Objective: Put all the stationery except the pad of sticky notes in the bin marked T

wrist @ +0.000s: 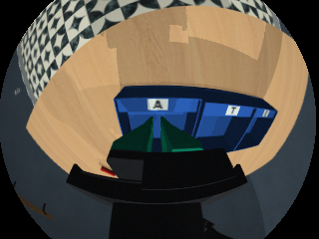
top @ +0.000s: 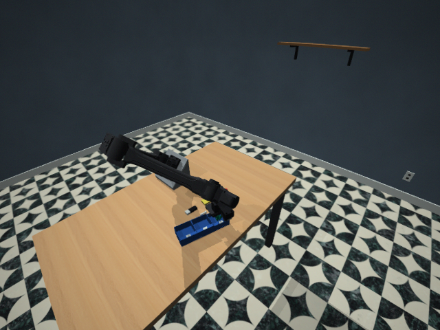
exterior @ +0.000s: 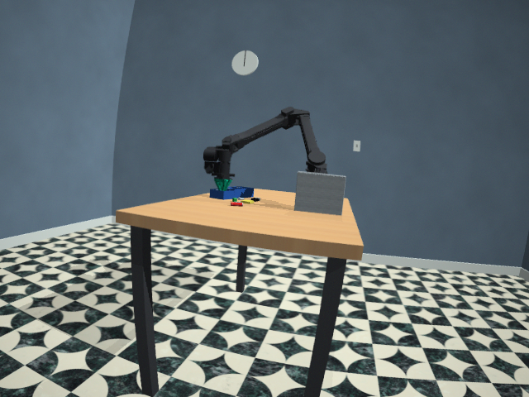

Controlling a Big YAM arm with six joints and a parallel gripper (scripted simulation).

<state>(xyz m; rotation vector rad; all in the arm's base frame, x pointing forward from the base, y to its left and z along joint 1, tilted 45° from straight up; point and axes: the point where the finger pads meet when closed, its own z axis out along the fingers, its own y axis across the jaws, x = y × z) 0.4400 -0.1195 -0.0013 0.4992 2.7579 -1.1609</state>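
Observation:
A long blue bin with three compartments lies near the table's right edge. In the wrist view its middle compartment carries the label T, and the one beside it carries another mark. My gripper, with green fingers, hangs just above the bin's end compartment, the one marked A. The fingers are slightly apart, with only a tiny cyan speck between the tips, and I cannot tell what it is. Loose on the table beside the bin are a black and white stick, a yellow item, a red item and a small green item.
The arm's grey base block stands at the table's back edge. The bin lies close to the table edge. A wall shelf hangs far off.

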